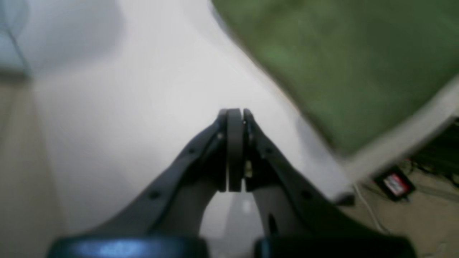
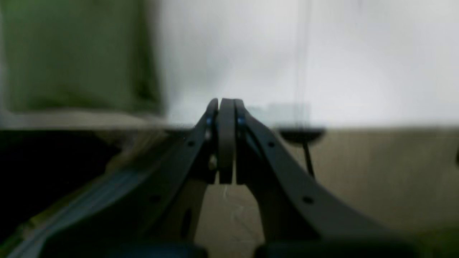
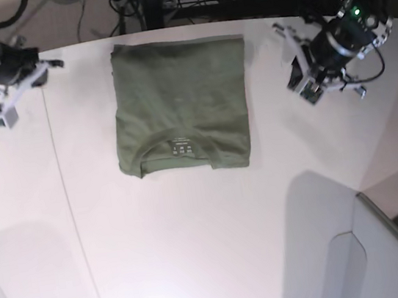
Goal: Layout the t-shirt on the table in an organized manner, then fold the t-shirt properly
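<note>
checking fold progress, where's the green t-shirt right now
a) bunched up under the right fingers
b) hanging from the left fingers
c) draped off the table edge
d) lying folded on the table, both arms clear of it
d: in the base view the t-shirt lies as a neat folded rectangle on the table, with both arms off to its sides, touching nothing.

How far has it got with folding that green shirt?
It looks nearly or fully done. The t-shirt lies on the table as a compact rectangle, sleeves tucked in, collar label showing. Nothing is in hand: the left gripper and right gripper are both shut, empty and off to the sides of the shirt. At most a final tidy-up may be left.
</note>
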{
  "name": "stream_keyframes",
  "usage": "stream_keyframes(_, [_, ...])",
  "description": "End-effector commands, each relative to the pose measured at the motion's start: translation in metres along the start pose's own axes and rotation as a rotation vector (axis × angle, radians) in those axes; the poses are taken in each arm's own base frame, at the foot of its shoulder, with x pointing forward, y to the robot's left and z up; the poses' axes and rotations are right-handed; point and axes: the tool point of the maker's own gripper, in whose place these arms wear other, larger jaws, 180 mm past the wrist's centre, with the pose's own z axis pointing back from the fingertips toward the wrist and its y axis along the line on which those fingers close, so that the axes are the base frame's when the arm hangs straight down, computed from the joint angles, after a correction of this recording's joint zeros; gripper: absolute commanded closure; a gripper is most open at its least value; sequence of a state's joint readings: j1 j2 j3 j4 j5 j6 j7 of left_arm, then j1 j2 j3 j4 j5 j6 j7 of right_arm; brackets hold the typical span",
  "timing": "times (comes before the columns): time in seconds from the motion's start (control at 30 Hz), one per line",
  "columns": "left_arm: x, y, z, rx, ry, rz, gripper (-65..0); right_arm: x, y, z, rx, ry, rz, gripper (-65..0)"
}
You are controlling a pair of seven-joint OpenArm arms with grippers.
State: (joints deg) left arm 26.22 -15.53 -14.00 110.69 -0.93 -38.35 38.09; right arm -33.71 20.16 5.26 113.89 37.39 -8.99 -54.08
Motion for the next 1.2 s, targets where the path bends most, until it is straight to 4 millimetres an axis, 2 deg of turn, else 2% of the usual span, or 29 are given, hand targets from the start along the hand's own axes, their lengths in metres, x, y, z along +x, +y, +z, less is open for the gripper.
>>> stream_keyframes(0.0, [-0.012,-0.002,0.009,0.003,0.012,0.013,0.0,-0.011,-0.009,0.006,-0.018,0.016,-0.001,0.0])
stream_keyframes(0.1, [-0.050,-0.028,0.022,-0.049,0.059,0.062,0.0,-0.043,-0.028,0.013,-0.064,0.071,-0.025,0.0])
stream_keyframes(0.17, [-0.071,-0.046,0.028,-0.090,0.087,0.094,0.0,-0.065,-0.032,0.016,-0.074,0.123,-0.030,0.0])
stream_keyframes(0.23, [-0.100,-0.069,0.030,-0.138,0.137,0.157,0.0,-0.095,-0.026,0.014,-0.059,0.198,-0.026,0.0])
stream_keyframes(0.33, [-0.141,-0.101,0.024,-0.190,0.188,0.295,0.0,-0.143,-0.016,0.000,-0.046,0.305,0.044,0.0])
stream_keyframes(0.43, [-0.181,-0.132,0.009,-0.219,0.197,0.475,0.0,-0.193,-0.026,-0.032,-0.110,0.406,0.225,0.0])
stream_keyframes(0.47, [-0.194,-0.141,0.003,-0.224,0.194,0.540,0.0,-0.215,-0.034,-0.043,-0.138,0.462,0.294,0.0])
stream_keyframes(0.53, [-0.214,-0.156,-0.009,-0.228,0.192,0.635,0.0,-0.248,-0.048,-0.065,-0.187,0.552,0.384,0.0])
stream_keyframes(0.63, [-0.258,-0.176,-0.028,-0.178,0.260,0.725,0.0,-0.301,-0.099,-0.090,-0.313,0.718,0.514,0.0])
stream_keyframes(0.67, [-0.273,-0.182,-0.031,-0.150,0.299,0.730,0.0,-0.311,-0.114,-0.095,-0.344,0.736,0.551,0.0])
stream_keyframes(0.73, [-0.300,-0.202,-0.034,-0.128,0.395,0.704,0.0,-0.317,-0.146,-0.100,-0.379,0.698,0.644,0.0])
stream_keyframes(0.77, [-0.307,-0.213,-0.032,-0.141,0.431,0.657,0.0,-0.311,-0.154,-0.103,-0.368,0.633,0.702,0.0])
stream_keyframes(0.8, [-0.304,-0.219,-0.035,-0.155,0.428,0.592,0.0,-0.301,-0.154,-0.109,-0.329,0.533,0.758,0.0])
stream_keyframes(0.83, [-0.288,-0.213,-0.051,-0.154,0.368,0.514,0.0,-0.287,-0.139,-0.122,-0.273,0.418,0.789,0.0])
stream_keyframes(0.87, [-0.279,-0.213,-0.059,-0.156,0.336,0.442,0.0,-0.276,-0.127,-0.128,-0.226,0.322,0.809,0.0])
stream_keyframes(0.93, [-0.279,-0.219,-0.059,-0.176,0.346,0.333,0.0,-0.269,-0.116,-0.130,-0.179,0.225,0.815,0.0])
stream_keyframes(1.0, [-0.284,-0.224,-0.058,-0.193,0.385,0.306,0.0,-0.265,-0.111,-0.131,-0.178,0.182,0.785,0.0])
stream_keyframes(1.03, [-0.282,-0.222,-0.062,-0.188,0.393,0.303,0.0,-0.265,-0.113,-0.131,-0.194,0.182,0.758,0.0])
stream_keyframes(1.17, [-0.276,-0.208,-0.071,-0.160,0.376,0.292,0.0,-0.252,-0.087,-0.142,-0.196,0.095,0.636,0.0])
